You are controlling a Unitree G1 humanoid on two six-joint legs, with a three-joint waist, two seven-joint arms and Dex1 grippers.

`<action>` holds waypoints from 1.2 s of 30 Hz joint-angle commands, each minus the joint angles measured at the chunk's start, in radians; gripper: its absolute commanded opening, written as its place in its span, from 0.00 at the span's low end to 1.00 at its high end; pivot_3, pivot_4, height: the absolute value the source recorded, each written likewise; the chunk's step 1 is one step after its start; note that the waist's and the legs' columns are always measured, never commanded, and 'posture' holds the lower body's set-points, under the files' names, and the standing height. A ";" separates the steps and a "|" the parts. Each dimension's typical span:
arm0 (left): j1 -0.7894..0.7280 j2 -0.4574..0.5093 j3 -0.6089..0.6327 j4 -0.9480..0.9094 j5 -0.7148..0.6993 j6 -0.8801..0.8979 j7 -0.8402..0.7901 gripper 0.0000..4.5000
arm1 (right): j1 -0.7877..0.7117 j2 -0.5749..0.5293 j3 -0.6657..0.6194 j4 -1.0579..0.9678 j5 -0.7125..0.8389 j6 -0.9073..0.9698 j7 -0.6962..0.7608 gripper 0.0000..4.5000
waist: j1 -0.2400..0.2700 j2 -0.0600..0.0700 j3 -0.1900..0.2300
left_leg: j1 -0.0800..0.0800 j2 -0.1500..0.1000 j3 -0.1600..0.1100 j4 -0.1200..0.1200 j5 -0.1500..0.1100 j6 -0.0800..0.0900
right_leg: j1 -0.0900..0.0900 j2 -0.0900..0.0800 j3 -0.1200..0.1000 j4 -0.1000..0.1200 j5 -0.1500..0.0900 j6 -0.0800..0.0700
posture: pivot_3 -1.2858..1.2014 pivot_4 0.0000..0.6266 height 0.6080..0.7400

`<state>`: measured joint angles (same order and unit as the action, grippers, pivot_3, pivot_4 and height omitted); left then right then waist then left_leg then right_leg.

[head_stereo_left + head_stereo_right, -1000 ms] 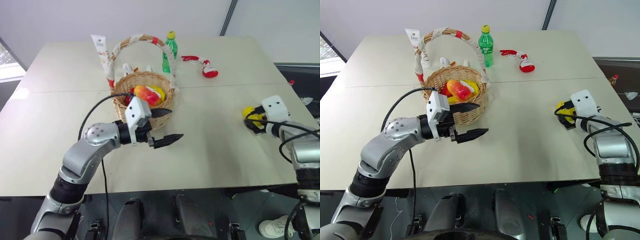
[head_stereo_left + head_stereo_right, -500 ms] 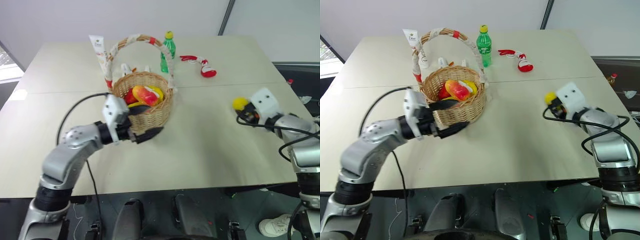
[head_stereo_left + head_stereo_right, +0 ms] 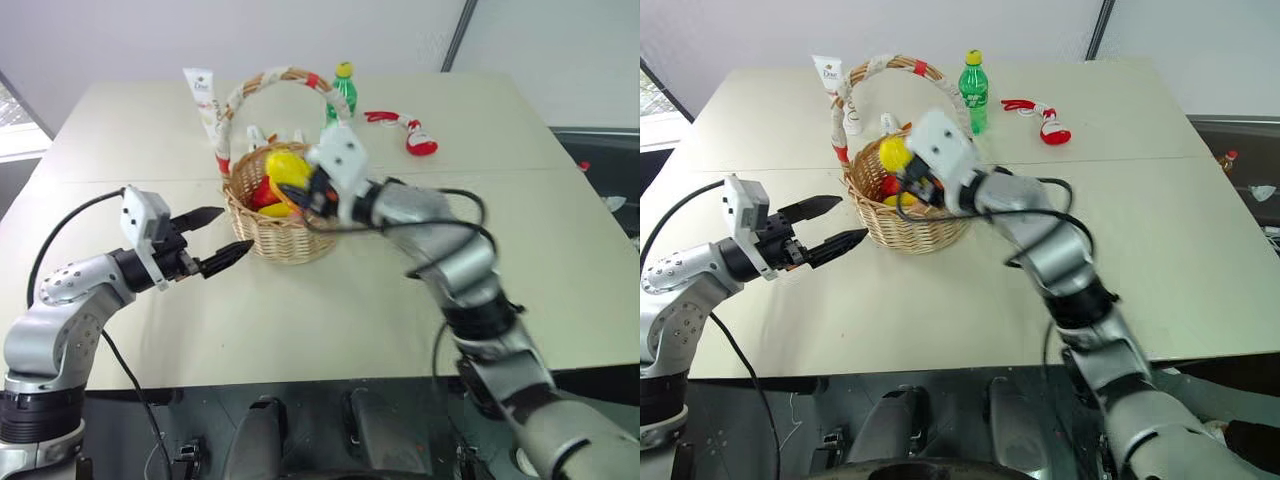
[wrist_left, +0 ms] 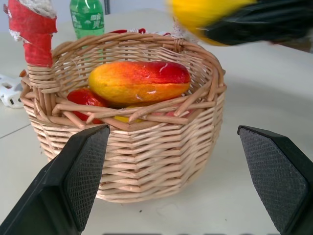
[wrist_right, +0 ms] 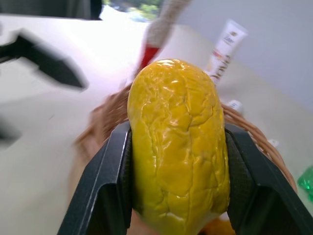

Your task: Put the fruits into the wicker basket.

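Now the right gripper (image 3: pixel 300 187) is squeezing the yellow lemon (image 3: pixel 286 166) between its two black fingers, up above the wicker basket (image 3: pixel 284 232). Inside the basket lie the mango (image 4: pixel 139 80) and the red peach (image 4: pixel 85 98), side by side. The basket sits on the pale table (image 3: pixel 420 290), and its tall handle has white and red cloth wrapped on it. The left gripper (image 3: pixel 218 238) floats just beside the basket, on the robot's left, with its fingers spread wide and nothing in them. Behind the basket stand a green bottle (image 3: pixel 341 92), a white tube (image 3: pixel 202 92) and a red-and-white toy (image 3: pixel 410 132).
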<state>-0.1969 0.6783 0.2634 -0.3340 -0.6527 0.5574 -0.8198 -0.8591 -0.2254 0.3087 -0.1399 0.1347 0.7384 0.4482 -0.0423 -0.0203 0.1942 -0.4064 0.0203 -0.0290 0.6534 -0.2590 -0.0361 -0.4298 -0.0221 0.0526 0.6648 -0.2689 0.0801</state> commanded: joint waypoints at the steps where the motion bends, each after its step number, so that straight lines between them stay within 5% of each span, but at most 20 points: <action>1: 0.010 -0.009 0.023 -0.059 -0.018 -0.014 0.025 1.00 | -0.074 0.048 -0.010 0.159 -0.067 -0.062 -0.071 0.39 | 0.002 0.000 0.000 | 0.000 -0.001 0.000 0.000 0.000 0.000 | 0.000 -0.003 -0.001 0.000 0.000 0.000 | 0.52 0.24 1.00; 2: 0.014 -0.013 0.020 -0.068 -0.021 -0.012 0.031 1.00 | -0.094 0.067 -0.026 0.212 -0.069 -0.090 -0.083 0.39 | 0.002 0.000 0.000 | 0.000 -0.002 0.000 -0.001 0.000 0.000 | 0.000 -0.004 -0.001 0.000 0.000 0.000 | 0.52 0.24 1.00; 3: 0.016 -0.017 0.017 -0.075 -0.022 -0.010 0.037 1.00 | -0.111 0.081 -0.039 0.252 -0.068 -0.113 -0.088 0.63 | 0.001 0.000 0.000 | 0.000 -0.003 -0.001 -0.001 0.000 0.000 | 0.000 -0.004 -0.001 0.000 0.000 0.000 | 0.52 0.24 1.00; 6: 0.020 -0.025 0.011 -0.088 -0.027 -0.007 0.049 1.00 | -0.136 0.099 -0.052 0.315 -0.080 -0.160 -0.092 0.95 | -0.001 0.000 0.000 | 0.000 -0.004 0.000 -0.002 0.000 0.000 | 0.000 -0.005 -0.001 0.000 0.000 0.000 | 0.52 0.24 1.00; 7: 0.021 -0.028 0.009 -0.091 -0.029 -0.006 0.053 1.00 | -0.137 0.098 -0.049 0.319 -0.089 -0.173 -0.092 0.99 | -0.002 0.000 0.000 | 0.000 -0.004 0.000 -0.002 0.000 0.000 | 0.000 -0.005 -0.001 0.000 0.000 0.000 | 0.52 0.24 1.00; 11: 0.021 -0.032 0.006 -0.098 -0.033 -0.003 0.062 1.00 | -0.112 0.091 -0.040 0.262 -0.100 -0.187 -0.069 0.99 | -0.003 0.000 0.000 | 0.000 -0.004 0.000 -0.002 0.000 0.000 | -0.001 -0.005 -0.001 0.000 0.000 0.000 | 0.52 0.24 1.00; 16: 0.013 -0.038 -0.001 -0.104 -0.042 0.004 0.070 1.00 | 0.091 -0.065 -0.100 -0.204 0.085 -0.118 0.152 0.99 | 0.004 0.000 0.000 | -0.002 -0.004 -0.002 -0.003 0.000 0.001 | -0.001 -0.005 -0.003 0.000 0.000 0.000 | 0.52 0.24 1.00; 20: -0.002 -0.039 -0.012 -0.093 -0.047 0.003 0.066 1.00 | 0.203 -0.155 -0.206 -0.359 0.206 0.003 0.186 0.99 | 0.003 0.000 0.000 | -0.001 -0.005 -0.002 -0.002 -0.001 0.001 | 0.000 -0.007 -0.002 -0.002 0.000 0.001 | 0.52 0.24 1.00; 27: -0.051 -0.054 -0.045 -0.058 -0.045 -0.003 0.055 1.00 | 0.209 -0.070 -0.304 -0.135 0.145 0.008 -0.034 0.99 | -0.007 0.000 0.000 | 0.004 -0.005 0.001 -0.003 0.000 0.000 | 0.003 -0.002 -0.001 0.000 0.000 0.000 | 0.52 0.24 1.00; 34: -0.058 -0.066 -0.050 -0.058 -0.049 -0.002 0.061 1.00 | 0.088 0.055 -0.315 0.177 0.124 -0.176 -0.068 0.99 | -0.004 0.000 0.000 | 0.002 -0.004 0.001 -0.003 0.000 0.000 | 0.001 -0.001 -0.001 0.000 0.000 0.000 | 0.52 0.24 1.00; 36: -0.047 -0.066 -0.042 -0.068 -0.051 -0.002 0.064 1.00 | 0.066 0.065 -0.322 0.244 0.116 -0.222 -0.075 0.87 | -0.002 0.000 0.000 | 0.002 -0.004 0.001 -0.003 0.000 0.000 | 0.001 -0.003 -0.001 0.000 0.000 0.000 | 0.52 0.24 1.00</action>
<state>-0.2450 0.6096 0.2082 -0.3718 -0.6894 0.5633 -0.7583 -0.7718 -0.1668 0.0091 0.0848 0.2558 0.5653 0.3796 -0.0441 -0.0202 0.1943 -0.4047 0.0158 -0.0281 0.6503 -0.2590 -0.0360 -0.4289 -0.0253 0.0515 0.6649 -0.2688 0.0804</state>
